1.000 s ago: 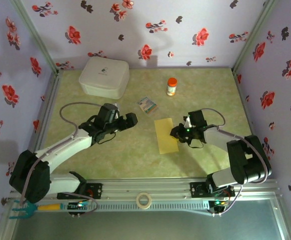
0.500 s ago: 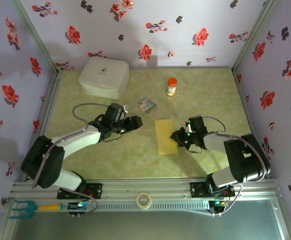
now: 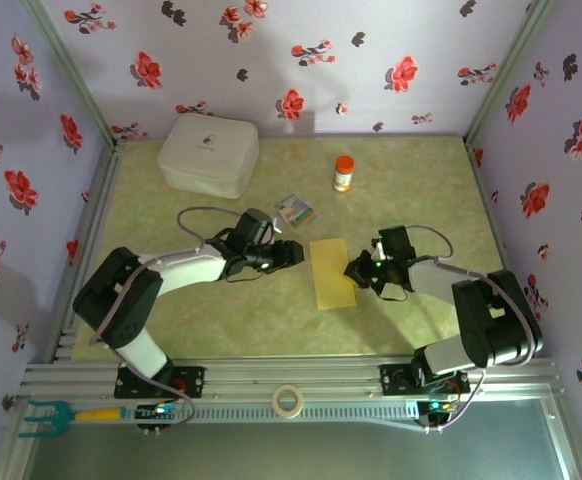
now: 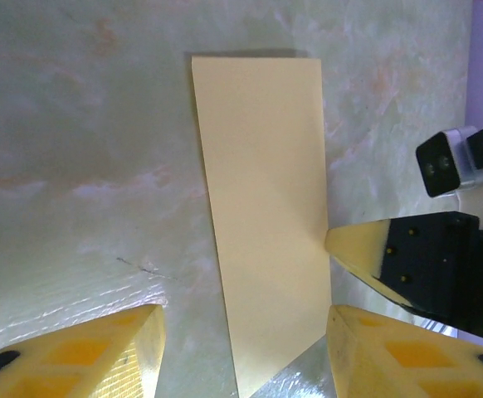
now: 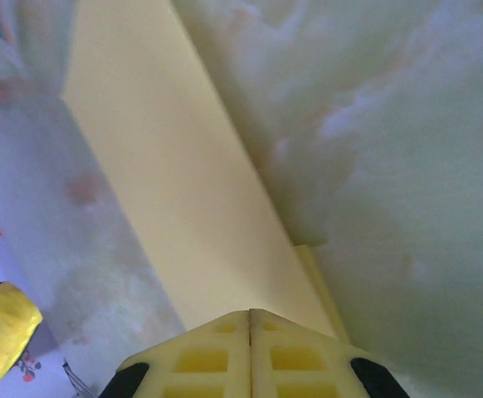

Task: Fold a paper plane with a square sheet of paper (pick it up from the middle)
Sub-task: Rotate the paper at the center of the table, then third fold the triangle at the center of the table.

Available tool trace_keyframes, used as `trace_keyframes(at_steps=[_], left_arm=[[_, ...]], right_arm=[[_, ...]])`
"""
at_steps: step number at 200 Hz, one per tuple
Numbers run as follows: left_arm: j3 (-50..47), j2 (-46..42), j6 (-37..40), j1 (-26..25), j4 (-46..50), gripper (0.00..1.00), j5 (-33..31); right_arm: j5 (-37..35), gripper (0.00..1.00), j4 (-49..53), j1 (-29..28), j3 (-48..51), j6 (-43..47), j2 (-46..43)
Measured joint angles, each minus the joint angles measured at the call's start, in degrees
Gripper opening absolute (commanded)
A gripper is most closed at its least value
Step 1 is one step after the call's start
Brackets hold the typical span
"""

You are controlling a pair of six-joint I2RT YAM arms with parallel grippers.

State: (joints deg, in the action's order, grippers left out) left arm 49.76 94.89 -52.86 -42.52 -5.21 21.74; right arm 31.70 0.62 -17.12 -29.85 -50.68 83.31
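Jaws of right gripper [image 5: 250,313] are clenched, tips touching the yellow paper sheet [image 3: 331,272]. Left gripper [image 4: 243,323] is released, sheet ahead.

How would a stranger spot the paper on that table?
Start at the white box at the back left of the table, then come forward and right to the middle. The paper lies there: a plain yellow strip, unlike the small printed packet behind it.

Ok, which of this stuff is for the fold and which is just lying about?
For the job: yellow paper, left gripper, right gripper.
Lying about: white box, orange-capped bottle, printed packet, tape roll.
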Motion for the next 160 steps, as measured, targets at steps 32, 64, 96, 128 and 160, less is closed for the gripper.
trace_keyframes(at_steps=[32, 64, 96, 128, 160], left_arm=[[1.3, 3.5, -0.9, -0.9, -0.9, 0.5, 1.4], [2.6, 6.0, -1.6, -1.0, -1.4, 0.47, 2.1], [4.4, 8.9, -2.5, -1.1, -1.8, 0.4, 3.0], [5.7, 11.5, -2.8, -1.1, -1.9, 0.35, 3.8], [7.2, 13.9, -3.0, -1.2, -1.9, 0.32, 4.2]], right_arm=[[0.4, 0.05, -1.9, 0.0, 0.5, -1.0, 2.4], [1.6, 0.04, -10.1, 0.0, 4.2, -6.6, 2.4], [1.7, 0.04, -12.9, 0.0, 5.2, -10.0, 2.4], [1.6, 0.03, -12.8, -0.1, 5.2, -10.5, 2.4], [1.5, 0.02, -12.7, -0.2, 5.2, -10.5, 2.4]])
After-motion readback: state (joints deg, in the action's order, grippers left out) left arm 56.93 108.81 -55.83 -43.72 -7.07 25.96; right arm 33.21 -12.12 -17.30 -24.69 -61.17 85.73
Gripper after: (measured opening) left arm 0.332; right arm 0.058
